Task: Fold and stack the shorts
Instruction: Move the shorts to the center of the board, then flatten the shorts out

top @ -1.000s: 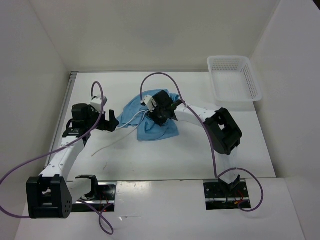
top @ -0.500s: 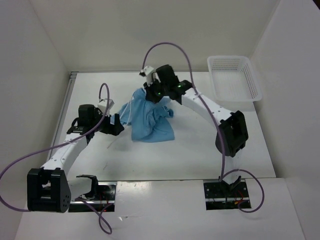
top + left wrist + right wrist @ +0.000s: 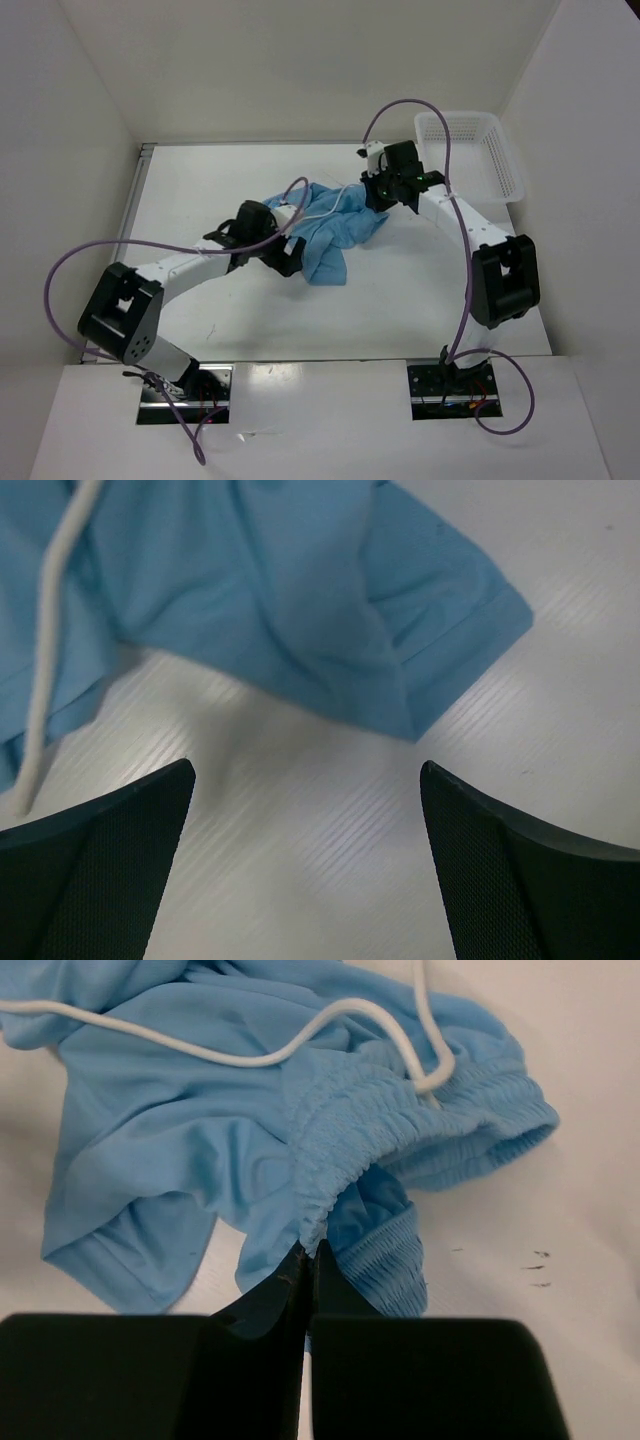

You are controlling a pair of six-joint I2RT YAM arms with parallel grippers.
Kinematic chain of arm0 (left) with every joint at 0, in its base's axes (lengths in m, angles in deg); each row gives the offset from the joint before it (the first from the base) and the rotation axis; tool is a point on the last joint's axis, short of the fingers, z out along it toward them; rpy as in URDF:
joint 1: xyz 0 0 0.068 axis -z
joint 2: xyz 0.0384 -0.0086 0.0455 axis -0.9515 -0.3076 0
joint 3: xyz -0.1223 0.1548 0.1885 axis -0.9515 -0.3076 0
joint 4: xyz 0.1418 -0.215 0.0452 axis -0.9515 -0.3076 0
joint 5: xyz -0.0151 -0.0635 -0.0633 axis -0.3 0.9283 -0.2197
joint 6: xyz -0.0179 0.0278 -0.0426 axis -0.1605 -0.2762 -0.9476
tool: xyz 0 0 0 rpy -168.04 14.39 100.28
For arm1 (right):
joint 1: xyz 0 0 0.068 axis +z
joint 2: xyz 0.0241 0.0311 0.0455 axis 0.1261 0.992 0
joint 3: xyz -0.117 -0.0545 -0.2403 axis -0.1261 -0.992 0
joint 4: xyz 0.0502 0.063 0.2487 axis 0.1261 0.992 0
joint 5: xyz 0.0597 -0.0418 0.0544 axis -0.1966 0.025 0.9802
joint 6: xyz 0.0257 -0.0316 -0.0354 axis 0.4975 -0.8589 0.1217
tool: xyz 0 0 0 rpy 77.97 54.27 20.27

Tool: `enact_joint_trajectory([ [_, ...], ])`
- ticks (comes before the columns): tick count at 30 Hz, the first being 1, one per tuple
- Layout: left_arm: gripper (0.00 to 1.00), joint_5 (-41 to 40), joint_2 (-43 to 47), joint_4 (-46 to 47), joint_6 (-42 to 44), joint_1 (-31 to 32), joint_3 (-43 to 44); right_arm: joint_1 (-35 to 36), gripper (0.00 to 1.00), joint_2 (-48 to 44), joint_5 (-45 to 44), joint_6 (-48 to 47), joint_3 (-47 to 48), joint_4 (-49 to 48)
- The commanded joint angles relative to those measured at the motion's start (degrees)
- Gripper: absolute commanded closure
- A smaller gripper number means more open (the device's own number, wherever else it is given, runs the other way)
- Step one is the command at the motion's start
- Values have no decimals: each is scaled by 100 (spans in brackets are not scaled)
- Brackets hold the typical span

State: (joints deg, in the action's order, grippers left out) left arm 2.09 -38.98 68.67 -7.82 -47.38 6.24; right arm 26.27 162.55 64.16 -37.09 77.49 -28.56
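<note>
Between the closed jaws of the right gripper (image 3: 305, 1260) sits a pinch of the gathered elastic waistband (image 3: 350, 1110) of the sky-blue shorts (image 3: 180, 1140). The white drawstring (image 3: 200, 1050) loops loose over the cloth beyond it. From that pinch the shorts spread, crumpled, across the middle of the table (image 3: 400, 290). Their long axis runs from the held waistband on the right towards the left arm.

The left gripper (image 3: 305, 770) stands spread as wide as it goes and holds nothing. Its jaws hover low over bare table, with a leg hem (image 3: 470, 650) just ahead of them and apart from both fingers. The left arm is therefore the nearer one to the free leg end. By judgement, the shorts cannot be drawn flat for folding until that hem is taken. The mesh basket (image 3: 465, 117) sits well apart at the far right corner.
</note>
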Motion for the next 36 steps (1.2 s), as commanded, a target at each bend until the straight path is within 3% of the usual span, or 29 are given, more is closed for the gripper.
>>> enact_joint_trajectory([
  [1,0,-361,-431,424,21,647,445,-320,100,-461,-69,-66,-21,-331],
  [9,0,-1318,-1284,1116,21,1448,525,-830,100,-681,-69,-57,-329,-516],
  [13,0,-2100,-1504,1522,21,1449,429,-830,100,-813,-17,-57,-460,-517],
  [17,2,-2339,-2074,1523,21,1607,736,-830,100,-813,45,-57,-513,-517],
  [20,20,-2418,-2278,1323,21,1607,920,-830,100,-813,45,-57,-513,-569],
  [21,44,-2366,-2278,1321,21,1607,973,-830,100,-813,45,-57,-513,-569],
  [24,77,-2304,-2217,1321,21,1607,860,-830,100,-761,-17,-57,-513,-569],
  [25,96,-2304,-2138,1382,21,1607,859,-830,100,-708,-17,-5,-426,-569],
  [29,100,-2952,-1708,1944,21,1310,798,-935,100,-454,-209,109,171,-692],
  [31,100,-3043,-1497,2094,21,626,1043,-988,100,-190,-437,197,776,-763],
  [36,100,-2867,-1295,1550,21,-1087,2683,-1217,100,495,-570,382,2541,-675],
])
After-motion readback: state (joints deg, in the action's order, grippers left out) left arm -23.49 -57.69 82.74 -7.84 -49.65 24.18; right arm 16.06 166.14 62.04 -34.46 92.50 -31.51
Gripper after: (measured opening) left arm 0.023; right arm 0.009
